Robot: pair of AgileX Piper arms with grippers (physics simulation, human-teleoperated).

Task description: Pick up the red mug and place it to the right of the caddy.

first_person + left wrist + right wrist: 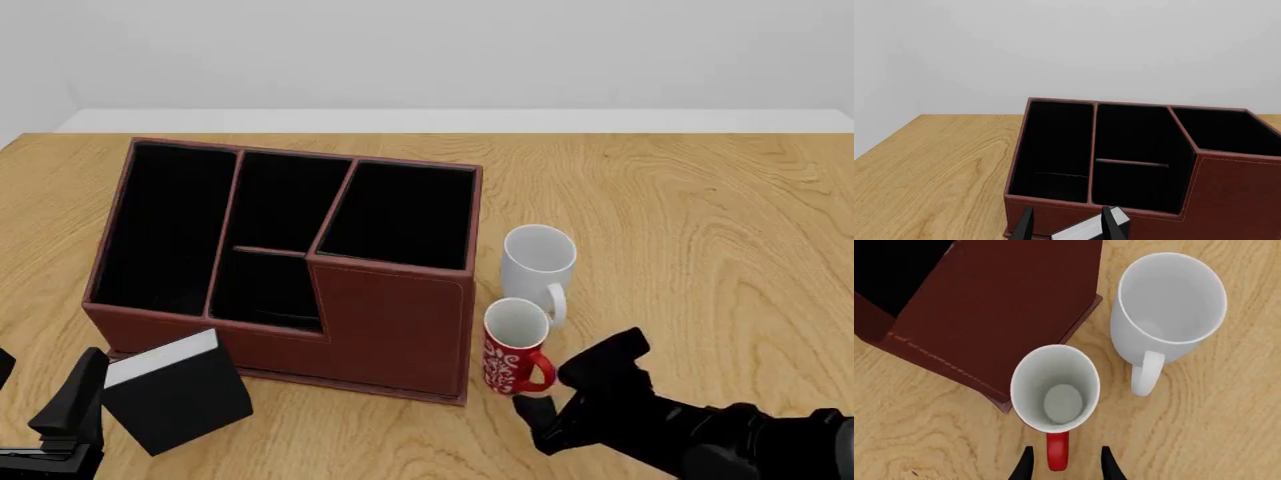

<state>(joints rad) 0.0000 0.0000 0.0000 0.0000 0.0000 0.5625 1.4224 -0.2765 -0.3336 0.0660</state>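
Note:
The red mug (514,350), with a white floral pattern, stands upright on the table, close to the right front corner of the caddy (387,320). In the right wrist view the mug (1054,390) shows its white inside and its red handle (1057,452). My right gripper (1066,467) is open with one finger on each side of that handle; in the front view it (545,395) sits just in front of the mug. My left gripper (47,385) is open and empty at the front left, near the caddy (1234,185).
A plain white mug (537,262) stands just behind the red mug, right of the caddy; it also shows in the right wrist view (1167,295). A small black box with a white edge (180,395) lies against the caddy's front left, just ahead of my left gripper (1066,225).

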